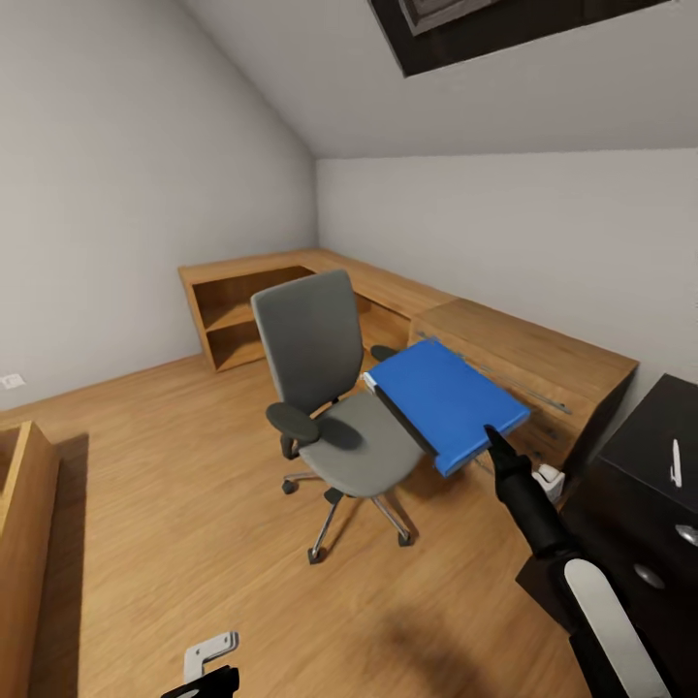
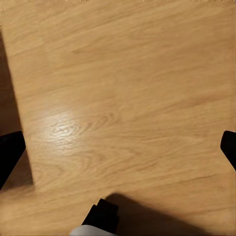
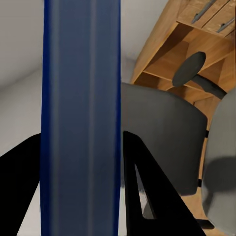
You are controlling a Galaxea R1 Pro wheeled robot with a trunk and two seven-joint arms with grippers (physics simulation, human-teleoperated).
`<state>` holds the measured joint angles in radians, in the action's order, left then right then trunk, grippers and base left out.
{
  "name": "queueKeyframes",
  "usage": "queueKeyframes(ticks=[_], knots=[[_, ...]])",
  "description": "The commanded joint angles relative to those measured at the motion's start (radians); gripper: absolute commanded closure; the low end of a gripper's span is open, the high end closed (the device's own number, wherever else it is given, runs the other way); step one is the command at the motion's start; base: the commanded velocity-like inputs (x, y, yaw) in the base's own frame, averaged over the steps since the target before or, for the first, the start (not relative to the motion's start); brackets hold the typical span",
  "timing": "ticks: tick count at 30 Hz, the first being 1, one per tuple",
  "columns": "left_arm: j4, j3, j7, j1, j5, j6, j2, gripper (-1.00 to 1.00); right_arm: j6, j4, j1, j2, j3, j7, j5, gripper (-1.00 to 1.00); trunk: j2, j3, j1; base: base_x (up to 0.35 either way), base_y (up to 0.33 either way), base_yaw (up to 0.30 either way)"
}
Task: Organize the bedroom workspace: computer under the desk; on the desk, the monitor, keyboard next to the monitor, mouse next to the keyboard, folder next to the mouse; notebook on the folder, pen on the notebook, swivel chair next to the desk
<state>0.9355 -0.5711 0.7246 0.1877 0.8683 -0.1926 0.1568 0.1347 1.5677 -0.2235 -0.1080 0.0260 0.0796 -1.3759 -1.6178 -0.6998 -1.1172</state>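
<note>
standing mid-frame in the head view on the wood floor (image 1: 145, 485): the swivel chair (image 1: 334, 407), grey, facing lower right, with low light-wood cabinets (image 1: 523, 359) running behind it along the wall; showing at the right edge, a corner of the black desk (image 1: 659, 456) carrying the white pen (image 1: 676, 463); hanging above the chair's right side, clear of the seat, the blue folder (image 1: 448, 399), pinched at its near edge by the right gripper (image 3: 81, 187), black fingers (image 3: 142, 196) pressing either face in the right wrist view; idling at lower left, the left gripper (image 2: 118, 147), fingers wide apart, gripping nothing
</note>
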Motion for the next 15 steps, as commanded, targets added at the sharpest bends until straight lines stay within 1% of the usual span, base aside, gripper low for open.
queueKeyframes(ticks=[1, 4, 12, 15], knots=[[0.002, -0.004, 0.007, 0.001, 0.003, -0.004, 0.001, -1.00, -0.013, 0.000, 0.000, 0.000, 0.001, 0.003, -0.008, 1.00, 0.007, 0.002, 0.004, -0.002, 0.000, -0.090], [0.002, -0.004, 0.007, 0.001, 0.004, -0.004, 0.001, -1.00, -0.049, 0.000, 0.000, -0.001, 0.002, 0.003, -0.006, 1.00, 0.028, 0.012, 0.016, -0.001, 0.000, -0.185], [-0.027, -0.008, 0.007, 0.001, 0.003, -0.004, -0.004, -1.00, -0.071, -0.001, 0.000, -0.001, 0.002, 0.003, -0.003, 1.00, 0.084, 0.041, 0.046, 0.000, 0.000, -0.245], [-0.032, -0.009, 0.007, 0.001, 0.003, -0.004, -0.006, -1.00, -0.104, -0.001, 0.000, -0.001, 0.002, 0.003, -0.003, 1.00, 0.105, 0.053, 0.058, 0.000, 0.000, -0.240]])
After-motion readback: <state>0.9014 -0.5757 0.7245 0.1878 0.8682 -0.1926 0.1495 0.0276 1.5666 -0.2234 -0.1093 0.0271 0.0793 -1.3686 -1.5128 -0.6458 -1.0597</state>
